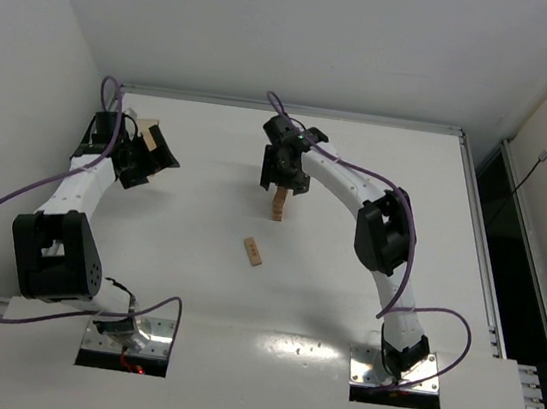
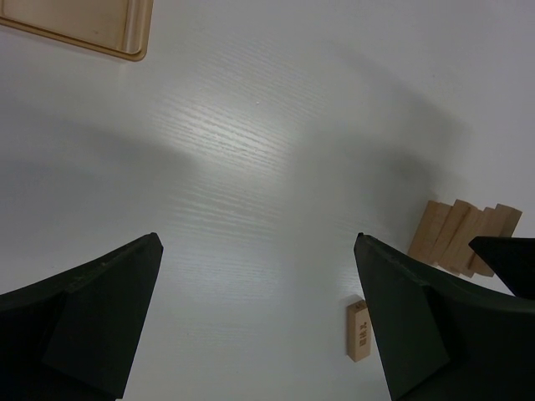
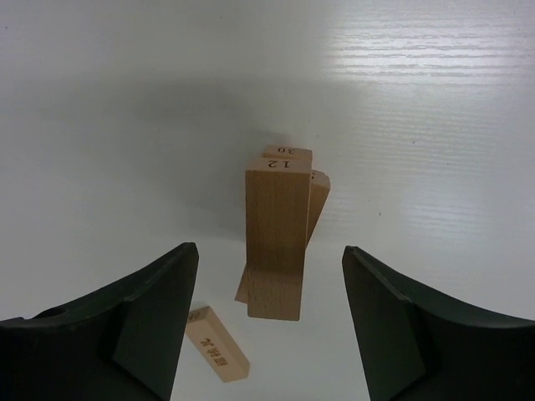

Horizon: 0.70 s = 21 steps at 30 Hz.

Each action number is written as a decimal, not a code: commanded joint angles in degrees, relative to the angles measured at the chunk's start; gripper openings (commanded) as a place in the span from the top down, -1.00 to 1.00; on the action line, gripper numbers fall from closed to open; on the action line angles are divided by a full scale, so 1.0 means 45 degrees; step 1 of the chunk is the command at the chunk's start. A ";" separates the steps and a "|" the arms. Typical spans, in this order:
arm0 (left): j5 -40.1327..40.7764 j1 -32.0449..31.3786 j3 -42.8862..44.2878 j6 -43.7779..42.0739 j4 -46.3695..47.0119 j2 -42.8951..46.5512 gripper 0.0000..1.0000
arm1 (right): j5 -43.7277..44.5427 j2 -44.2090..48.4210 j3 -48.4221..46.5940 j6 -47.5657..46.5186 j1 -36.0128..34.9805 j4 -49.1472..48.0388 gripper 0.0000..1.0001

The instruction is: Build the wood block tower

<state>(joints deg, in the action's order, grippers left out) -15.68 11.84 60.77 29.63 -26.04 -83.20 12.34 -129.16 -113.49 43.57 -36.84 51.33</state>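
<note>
Nearest to my bases a single loose block (image 1: pixel 253 251) lies flat on the table (image 1: pixel 174 272), printed face up, apart from everything else; as I judge it, that bar is yet to be placed. Just beyond it stands the wood block tower (image 1: pixel 279 203), a slim stack a few bars high. I cannot count the layers for certain, and from my right wrist the bars look fanned and skewed, not squared up, with the top one marked 12. My right claw (image 3: pixel 267 251) hangs directly over the tower with its jaws spread wide, one on each side of the stack, touching nothing and holding nothing. My left claw (image 2: pixel 257 242) is off to the far left, also spread wide and empty, hovering above bare tabletop. The corner of a wooden box (image 2: pixel 84 25) sits just past it, with some wood showing there from above. So I reckon the build is well under way but not finished: at least the one stray bar remains, and the crooked layers may want care when more weight goes on. The table is white with a faint grain and a soft glare. Plain pale walls close in behind and at both sides, and a dark gap runs along the right edge.
</note>
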 commanded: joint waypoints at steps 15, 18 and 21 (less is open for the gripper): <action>-0.0324 0.0182 -0.0165 0.0037 0.0260 0.0012 -1.00 | 0.0325 -0.0223 -0.0209 -0.0601 0.0140 -0.0880 -0.35; -0.0324 0.0182 -0.0165 0.0037 0.0260 0.0012 -1.00 | 0.0500 -0.0223 -0.0074 -0.0601 0.0140 -0.0880 -0.35; -0.0324 0.0182 -0.0165 0.0037 0.0260 0.0012 -1.00 | 0.0500 -0.0340 -0.0072 -0.0601 0.0140 -0.0880 -0.37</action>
<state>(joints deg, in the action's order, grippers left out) -16.34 11.84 60.45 29.63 -26.06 -83.26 13.47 -129.54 -113.47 41.17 -36.49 48.82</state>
